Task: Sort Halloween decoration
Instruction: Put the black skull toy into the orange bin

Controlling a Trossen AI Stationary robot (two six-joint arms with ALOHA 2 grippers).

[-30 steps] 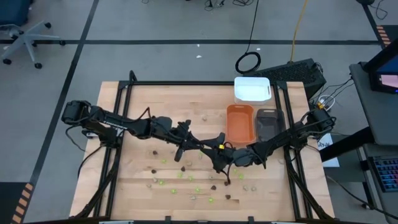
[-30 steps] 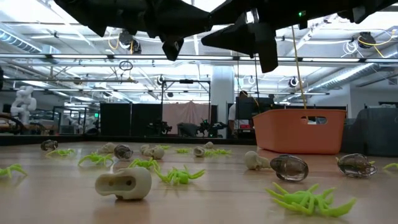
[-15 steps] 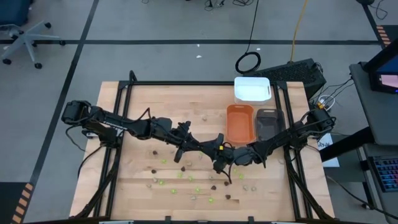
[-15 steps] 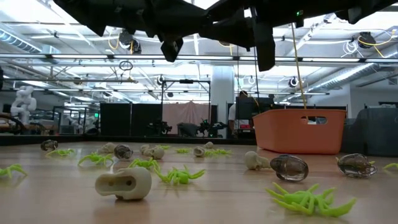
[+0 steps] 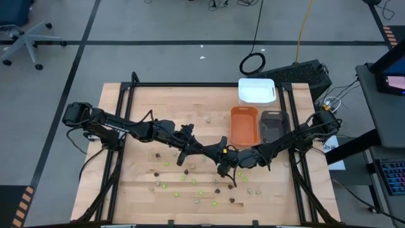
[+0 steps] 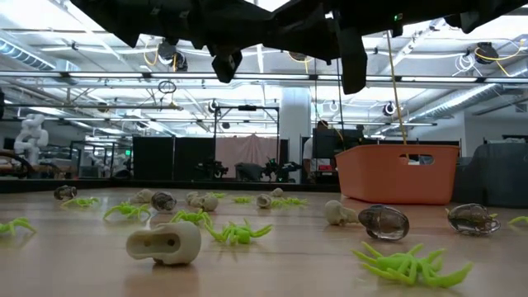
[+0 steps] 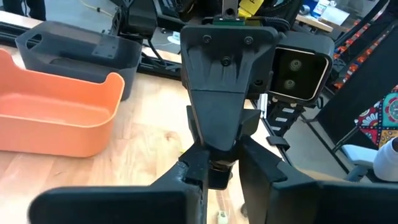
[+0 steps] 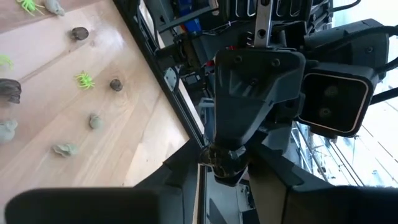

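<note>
Left gripper (image 8: 221, 163): raised above the table (image 5: 158, 101), tip to tip with the right gripper (image 7: 217, 163); closed on one dark brown piece (image 8: 219, 155). Right gripper: its fingers (image 8: 186, 163) flank that same piece; whether they clamp it cannot be told. Other pieces: lime-green spiders (image 6: 408, 266), beige skulls (image 6: 165, 243) and more brown ones, loose on the table below both grippers. Orange tray (image 5: 243, 125): on the table behind the right gripper, with the grey tray (image 5: 273, 125) beside it and the white tray (image 5: 256, 90) beyond them.
</note>
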